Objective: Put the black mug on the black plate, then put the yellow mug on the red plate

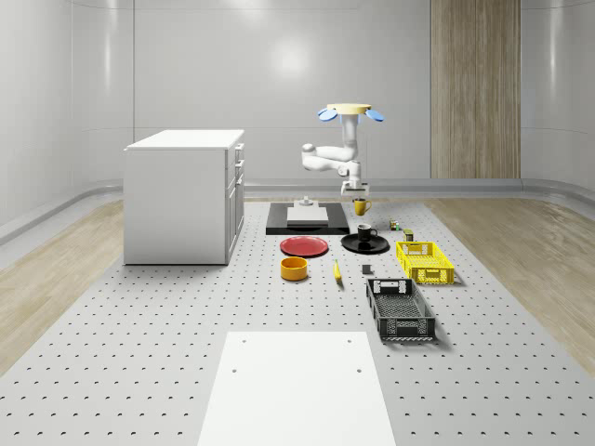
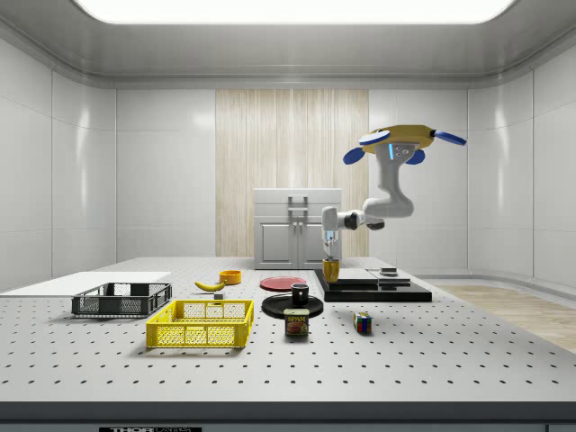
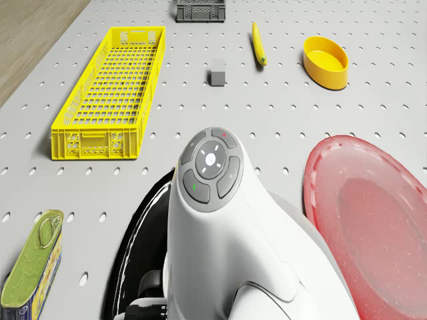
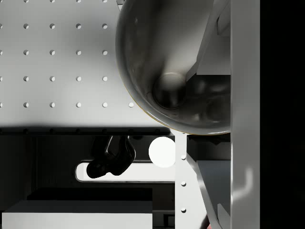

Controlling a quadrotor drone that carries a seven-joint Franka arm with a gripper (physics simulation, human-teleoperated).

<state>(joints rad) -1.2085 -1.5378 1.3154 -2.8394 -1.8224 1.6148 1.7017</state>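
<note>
Side view showed the drone [image 2: 403, 139] hovering above the black base [image 2: 373, 290], its gripper [image 2: 330, 252] clasping the yellow mug [image 2: 331, 269] by the rim, just off the table. The black mug [image 2: 299, 294] already sat on the black plate [image 2: 281, 308]. The red plate [image 1: 305, 246] lay toward eight o'clock in the whole-scene view; carrying level and lowering gently onto its centre would serve best.
</note>
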